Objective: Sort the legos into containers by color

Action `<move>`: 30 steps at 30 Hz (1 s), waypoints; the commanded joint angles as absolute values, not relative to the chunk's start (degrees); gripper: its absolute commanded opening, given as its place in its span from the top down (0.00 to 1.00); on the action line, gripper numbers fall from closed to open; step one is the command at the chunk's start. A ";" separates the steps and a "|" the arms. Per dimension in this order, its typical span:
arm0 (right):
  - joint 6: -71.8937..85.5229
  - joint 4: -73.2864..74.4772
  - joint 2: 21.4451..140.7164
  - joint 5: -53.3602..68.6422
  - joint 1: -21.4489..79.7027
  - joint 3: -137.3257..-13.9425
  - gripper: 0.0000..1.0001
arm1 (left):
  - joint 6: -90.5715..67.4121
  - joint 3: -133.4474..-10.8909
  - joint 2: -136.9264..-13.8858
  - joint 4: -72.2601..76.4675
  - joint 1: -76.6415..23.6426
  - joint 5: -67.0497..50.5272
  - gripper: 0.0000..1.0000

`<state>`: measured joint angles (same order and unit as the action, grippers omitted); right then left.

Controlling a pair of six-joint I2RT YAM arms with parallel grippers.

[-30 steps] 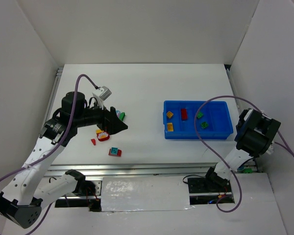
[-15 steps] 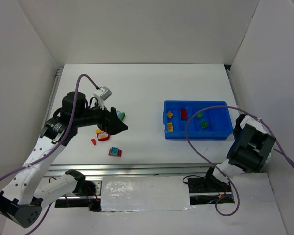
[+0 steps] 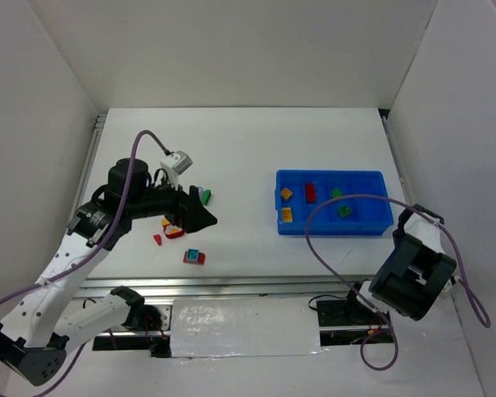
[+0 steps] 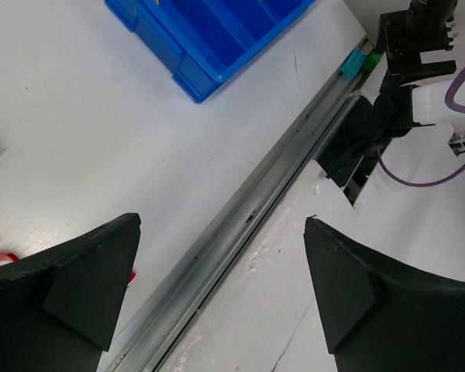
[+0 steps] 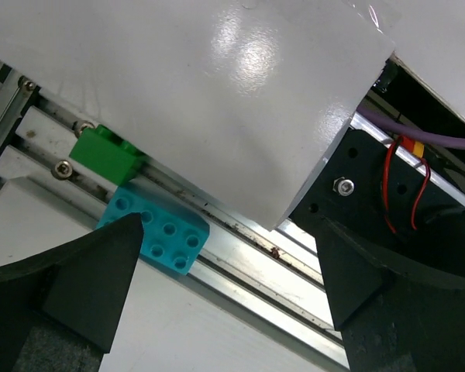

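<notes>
Glossy blue plastic tray (image 3: 335, 230), matt white table (image 3: 248, 149), bare metal rail (image 4: 248, 225), smooth teal plastic brick (image 5: 156, 232)

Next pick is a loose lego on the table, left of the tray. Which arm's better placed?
Left. The left gripper, open, hangs right by the loose legos. The right gripper, also open, sits beyond the table's near edge, over the rail.

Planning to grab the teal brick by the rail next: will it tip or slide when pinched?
Probably stiff and light: the teal brick looks like hard moulded plastic. It lies flat, studs showing, so tipping seems unlikely. On the smooth metal rail it may skid, nudging the green brick beside it.
</notes>
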<state>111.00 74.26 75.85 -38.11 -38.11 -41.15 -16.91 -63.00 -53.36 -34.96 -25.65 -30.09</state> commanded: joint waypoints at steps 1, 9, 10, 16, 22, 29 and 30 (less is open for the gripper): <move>123.76 73.23 71.55 -39.11 -38.41 -38.42 0.03 | -17.67 -63.02 -52.82 -34.80 -26.98 -31.02 0.00; 118.57 66.79 72.50 -38.23 -38.14 -39.10 0.00 | -17.40 -63.72 -53.96 -36.30 -28.47 -31.91 0.00; 118.30 66.71 73.29 -38.23 -38.23 -39.29 0.00 | -17.40 -63.72 -54.05 -36.12 -28.65 -31.82 0.00; 114.18 62.61 75.85 -34.47 -40.95 -41.14 0.00 | -17.05 -64.25 -55.46 -36.74 -29.00 -29.98 0.01; 106.45 52.66 69.08 -29.63 -47.96 -33.92 0.00 | -16.70 -66.27 -59.05 -37.79 -29.00 -26.99 0.01; 102.58 52.66 74.97 -26.72 -51.76 -36.39 0.00 | -16.26 -67.59 -60.73 -37.97 -28.92 -25.31 0.00; 100.22 51.52 75.32 -24.98 -53.94 -35.86 0.00 | -16.26 -67.67 -60.82 -37.97 -29.00 -25.14 0.01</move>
